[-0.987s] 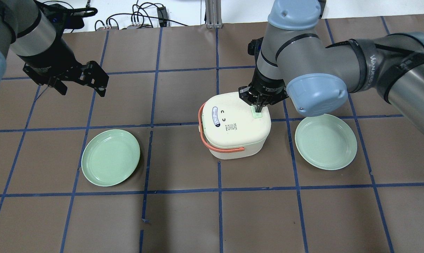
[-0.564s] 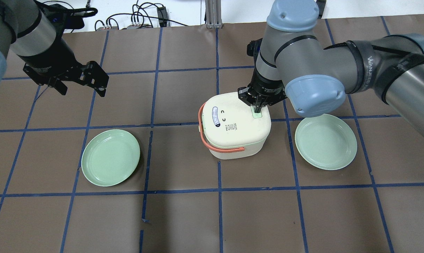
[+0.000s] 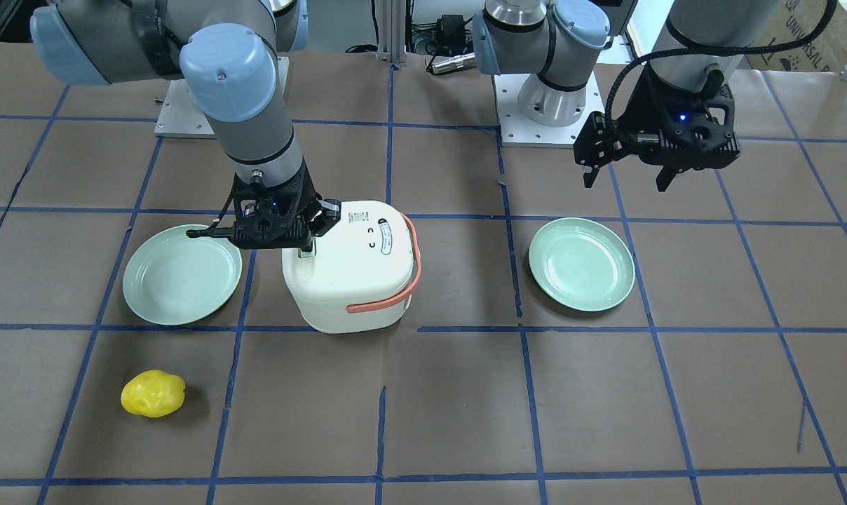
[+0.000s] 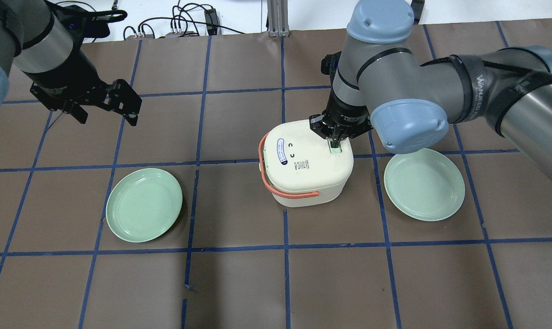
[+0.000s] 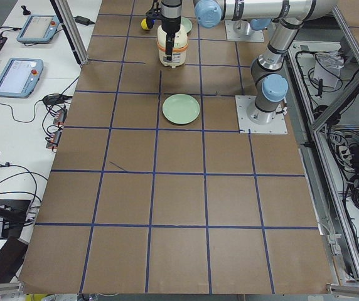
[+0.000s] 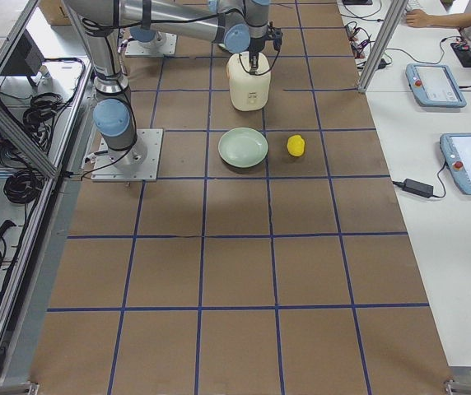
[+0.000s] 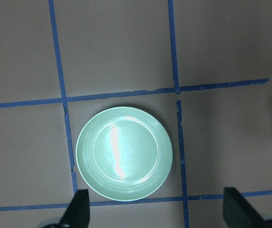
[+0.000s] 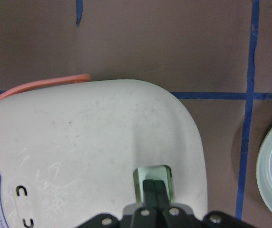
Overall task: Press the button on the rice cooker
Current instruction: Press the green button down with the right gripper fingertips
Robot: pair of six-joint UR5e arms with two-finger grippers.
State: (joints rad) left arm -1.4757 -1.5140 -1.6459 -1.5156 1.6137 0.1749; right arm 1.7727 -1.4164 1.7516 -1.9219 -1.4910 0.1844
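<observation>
My right hand [image 4: 334, 143], fingers pressed together, touches the pale green button [image 8: 153, 172] at the one o'clock corner of the rice cooker [image 4: 303, 169], mid worktop [image 4: 239, 283]. My left hand [image 4: 107, 119] hovers spread at ten o'clock.

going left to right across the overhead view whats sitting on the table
green plate → rice cooker → second green plate

The cream rice cooker [image 4: 305, 169] stands upright mid-table, its orange handle [image 4: 294, 196] folded down round the 6-to-9 o'clock side seen from overhead, pale green button [image 8: 153, 173] recessed near 2 o'clock.
</observation>
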